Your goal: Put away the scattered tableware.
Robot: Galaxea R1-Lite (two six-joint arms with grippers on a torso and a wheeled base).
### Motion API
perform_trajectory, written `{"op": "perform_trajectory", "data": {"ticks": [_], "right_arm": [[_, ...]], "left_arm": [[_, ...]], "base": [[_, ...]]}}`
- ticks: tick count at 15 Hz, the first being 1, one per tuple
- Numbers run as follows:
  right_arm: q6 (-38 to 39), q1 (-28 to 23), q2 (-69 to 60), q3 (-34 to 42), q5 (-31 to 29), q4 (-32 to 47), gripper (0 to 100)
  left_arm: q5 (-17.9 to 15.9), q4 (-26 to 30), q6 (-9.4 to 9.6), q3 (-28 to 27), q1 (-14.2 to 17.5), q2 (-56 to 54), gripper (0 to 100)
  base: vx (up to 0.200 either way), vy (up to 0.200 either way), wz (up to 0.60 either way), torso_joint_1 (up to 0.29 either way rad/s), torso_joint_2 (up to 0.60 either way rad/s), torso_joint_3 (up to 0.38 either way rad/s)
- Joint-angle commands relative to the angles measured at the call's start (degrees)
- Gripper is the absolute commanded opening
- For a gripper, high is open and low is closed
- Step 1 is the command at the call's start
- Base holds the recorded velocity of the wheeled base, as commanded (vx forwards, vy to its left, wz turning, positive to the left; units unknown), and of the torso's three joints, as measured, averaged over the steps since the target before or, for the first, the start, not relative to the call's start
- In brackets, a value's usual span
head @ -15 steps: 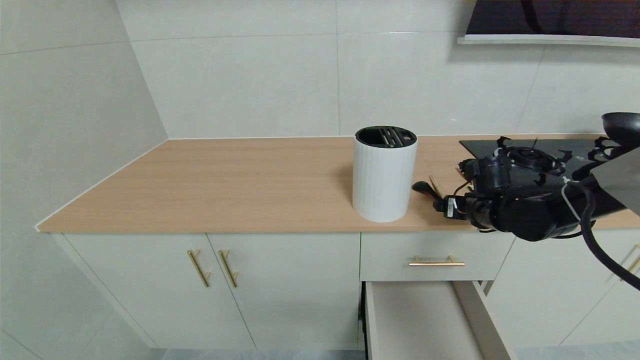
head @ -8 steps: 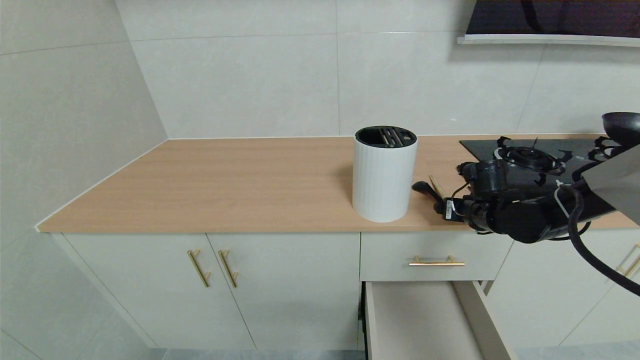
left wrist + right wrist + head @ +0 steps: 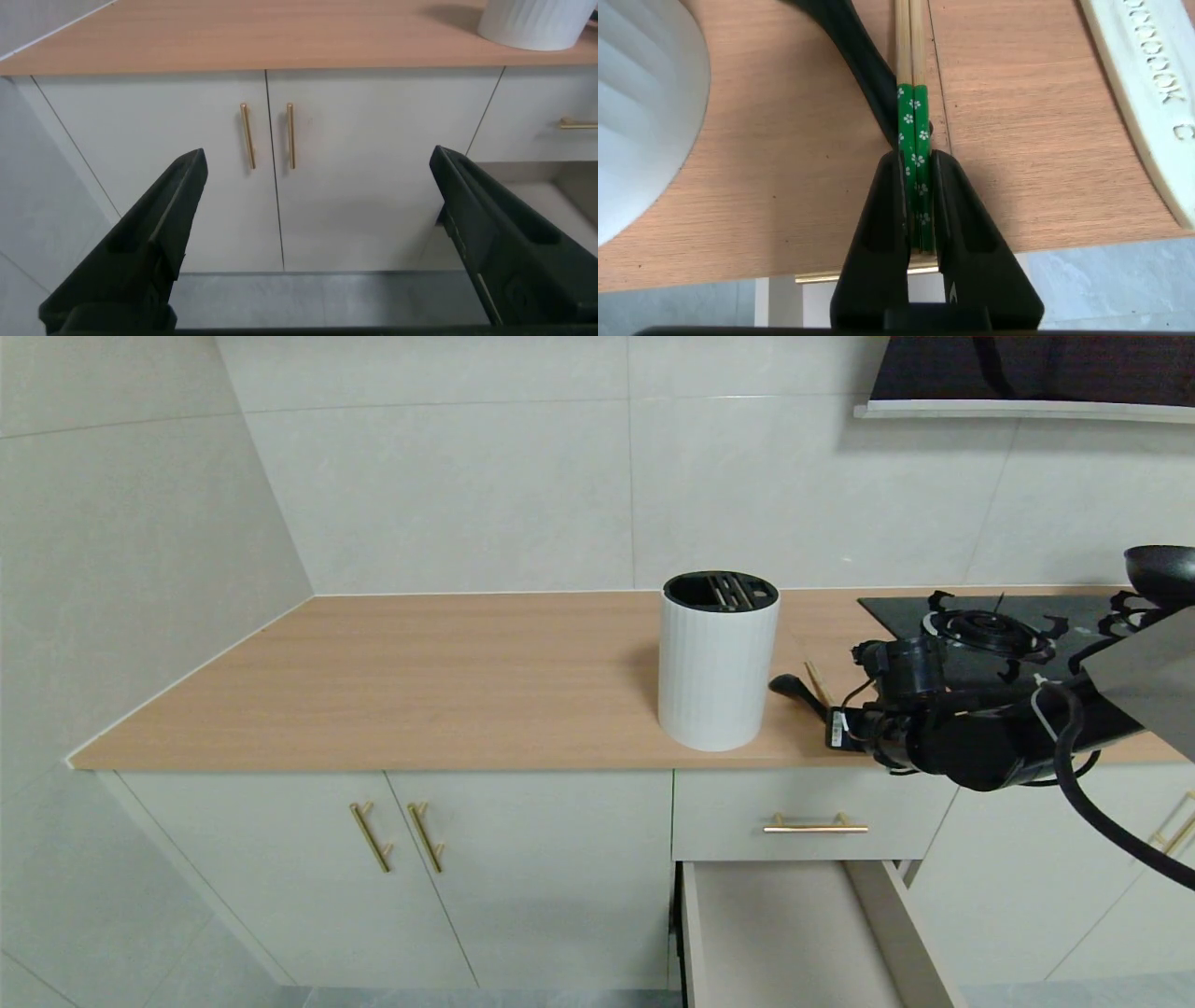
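Note:
A pair of wooden chopsticks [image 3: 911,75] with green flowered ends lies on the wooden counter [image 3: 448,672], right of the white ribbed utensil holder [image 3: 717,663]. My right gripper [image 3: 920,173] is shut on their green ends near the counter's front edge; from the head the gripper [image 3: 834,721] sits low over that edge. A black utensil handle [image 3: 848,47] lies beside the chopsticks [image 3: 819,682], touching them on the holder's side. My left gripper [image 3: 316,159] is open with nothing in it, down in front of the cabinet doors.
A gas stove [image 3: 999,633] sits behind my right arm, with a black pan [image 3: 1160,569] at the far right. A white flat item [image 3: 1148,84] lies right of the chopsticks. Below the counter a drawer [image 3: 794,933] stands pulled out. Gold handles [image 3: 267,135] mark the cabinet doors.
My right arm has edged slightly left and lower towards the counter's front edge. The chopsticks, black utensil and holder have stayed in place.

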Motion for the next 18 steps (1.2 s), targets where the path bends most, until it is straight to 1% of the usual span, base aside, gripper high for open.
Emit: {"op": "perform_trajectory", "data": {"ticks": [1, 3, 7, 8, 10, 12, 14, 15, 16, 18], "right_arm": [[0.03, 0.01, -1.08, 0.29, -0.09, -0.04, 0], [0.12, 0.45, -4.42, 1.78, -0.09, 0.58, 0], [0.03, 2.83, -14.09, 8.9, -0.09, 1.11, 0], [0.03, 4.58, -19.1, 12.59, -0.09, 2.86, 0], [0.03, 6.78, -25.96, 17.6, 0.08, 6.64, 0], [0.12, 8.01, -31.49, 20.59, 0.43, 10.25, 0], [0.12, 8.36, -35.89, 24.2, 2.19, 13.41, 0], [0.03, 8.36, -36.77, 25.16, 3.95, 13.67, 0], [-0.76, 8.8, -38.52, 26.57, 7.02, 13.85, 0], [-3.05, 11.26, -39.75, 27.98, 7.38, 15.96, 0]], "left_arm": [[0.0, -0.02, 0.0, 0.02, 0.0, 0.0, 100], [0.0, -0.02, 0.0, 0.02, 0.0, 0.09, 100], [0.0, -0.02, 0.0, 0.02, 0.0, 0.0, 100], [0.0, 0.07, 0.0, 0.02, 0.0, 0.09, 100], [0.0, -0.02, 0.0, 0.02, 0.0, 0.09, 100], [0.0, -0.02, 0.0, 0.02, 0.0, 0.09, 100], [0.0, -0.02, 0.0, 0.02, 0.0, 0.09, 100], [0.0, -0.02, 0.0, 0.02, 0.0, 0.0, 100], [0.0, -0.02, 0.0, 0.02, 0.0, 0.0, 100], [0.0, -0.02, 0.0, 0.02, 0.0, 0.0, 100]], "base": [[0.0, 0.0, 0.0, 0.0, 0.0, 0.0], [0.0, 0.0, 0.0, 0.0, 0.0, 0.0], [0.0, 0.0, 0.0, 0.0, 0.0, 0.0], [0.0, 0.0, 0.0, 0.0, 0.0, 0.0], [0.0, 0.0, 0.0, 0.0, 0.0, 0.0], [0.0, 0.0, 0.0, 0.0, 0.0, 0.0], [0.0, 0.0, 0.0, 0.0, 0.0, 0.0], [0.0, 0.0, 0.0, 0.0, 0.0, 0.0], [0.0, 0.0, 0.0, 0.0, 0.0, 0.0], [0.0, 0.0, 0.0, 0.0, 0.0, 0.0]]}}
